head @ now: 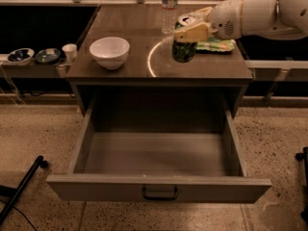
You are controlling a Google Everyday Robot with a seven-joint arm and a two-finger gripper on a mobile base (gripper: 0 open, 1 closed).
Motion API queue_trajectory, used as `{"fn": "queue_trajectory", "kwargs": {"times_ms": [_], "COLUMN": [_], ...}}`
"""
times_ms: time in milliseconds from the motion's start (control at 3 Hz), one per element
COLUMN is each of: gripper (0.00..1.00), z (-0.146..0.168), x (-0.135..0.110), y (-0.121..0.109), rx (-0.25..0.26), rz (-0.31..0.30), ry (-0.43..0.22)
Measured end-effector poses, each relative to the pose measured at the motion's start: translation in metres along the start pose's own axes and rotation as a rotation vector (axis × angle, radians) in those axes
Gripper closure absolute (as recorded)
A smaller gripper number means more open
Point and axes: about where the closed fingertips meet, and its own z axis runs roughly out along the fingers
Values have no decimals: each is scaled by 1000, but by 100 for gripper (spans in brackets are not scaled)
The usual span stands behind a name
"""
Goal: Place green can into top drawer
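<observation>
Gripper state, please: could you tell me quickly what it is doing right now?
The gripper, at the right of the tabletop, is closed on the green can.

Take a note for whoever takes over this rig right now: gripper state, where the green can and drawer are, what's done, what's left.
Gripper: over the brown wooden tabletop, right of centre, jaws shut on the small dark green metal can.
Can: beside the flat green snack bag; lifted or resting, cannot tell.
Wide grey-brown wooden top drawer: pulled open below.
Done: drawer open, can grasped.
Left: carry the can forward, lower it into the drawer, release.
</observation>
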Motion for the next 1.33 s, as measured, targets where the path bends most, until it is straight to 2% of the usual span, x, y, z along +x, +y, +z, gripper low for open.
{"fn": "queue_trajectory", "kwargs": {"times_ms": [333, 667, 1000, 1333], "gripper": [100, 100, 100, 100], "z": [-62, -64, -61, -52], "x": [68, 191, 194, 210], "y": [16, 55, 59, 71], "rx": [112, 56, 46, -5], "rz": [22, 119, 124, 146], "ry": [154, 332, 334, 280]}}
